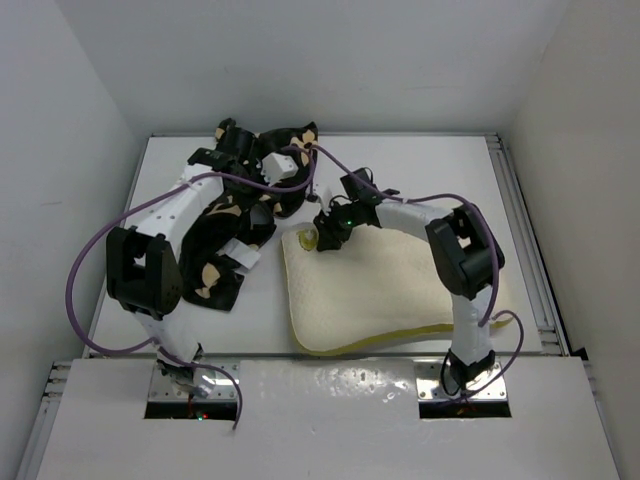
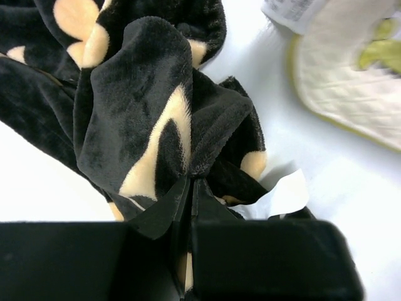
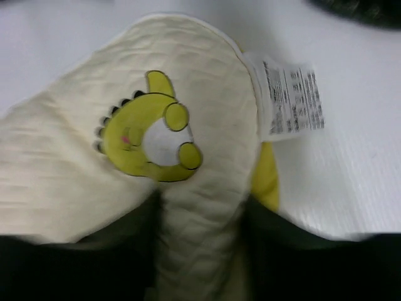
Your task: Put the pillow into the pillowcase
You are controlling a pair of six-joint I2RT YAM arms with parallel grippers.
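The black pillowcase [image 1: 225, 250] with tan motifs lies bunched at the table's left, and one end of it is lifted at the back. My left gripper [image 1: 295, 150] is shut on a fold of that pillowcase [image 2: 144, 113], jaws [image 2: 190, 188] pressed together on the plush. The cream quilted pillow [image 1: 390, 290] with yellow piping lies flat at centre right. My right gripper [image 1: 320, 238] is at its far left corner, where a ridge of the pillow [image 3: 200, 81] is pinched between the fingers [image 3: 200, 213]. A green printed figure [image 3: 150, 135] and a white tag [image 3: 291, 100] sit at that corner.
White walls close in the table on the left, back and right. A metal rail [image 1: 530, 250] runs along the right edge. A white label [image 2: 285, 194] hangs from the pillowcase. Purple cables loop over both arms.
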